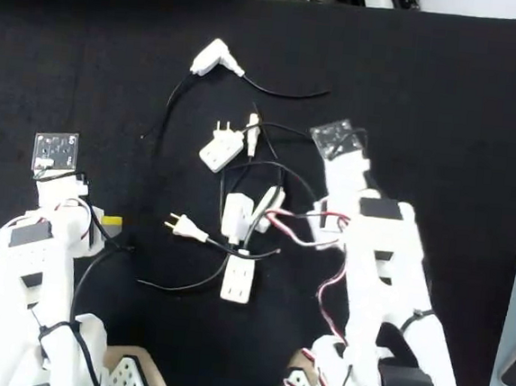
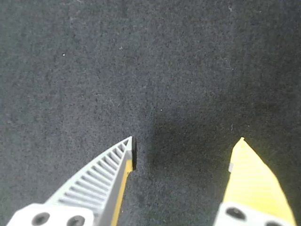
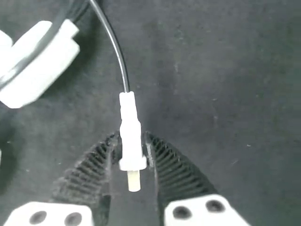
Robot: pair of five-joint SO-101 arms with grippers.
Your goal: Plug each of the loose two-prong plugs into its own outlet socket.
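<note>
- Gripping a small plug (image 3: 130, 117) by its white body, the right tool (image 3: 130, 137) stands narrow. Its ribbed black fingers (image 3: 171, 165) press on both sides. The prong end points back between them, and a black cord (image 3: 115, 52) runs away from the plug.
- A white block (image 3: 33, 66) lies near the small plug, apart from it, with cords across it.
- The left tool (image 2: 186, 140) is wide open over the black tabletop (image 2: 141, 56) and holds nothing. One finger is ribbed grey, the other yellow.
- From the high view, the left arm (image 1: 36, 255) sits near left and the right arm (image 1: 377, 276) near right. The cords and white parts lie bunched between them.
- Broad black tabletop (image 1: 447, 101) stretches far left and far right of that bunch, up to the far edge.
- A socket (image 1: 237, 281) lies near centre between the arm bases. Whether anything sits in it cannot be told.
- A white plug (image 1: 185, 228) lies just left of the socket and apart from it, prongs pointing left.
- A far plug (image 1: 215, 59) lies well apart from the rest, its cord curling right.
- A grey object (image 1: 514, 342) stands at the right edge.
</note>
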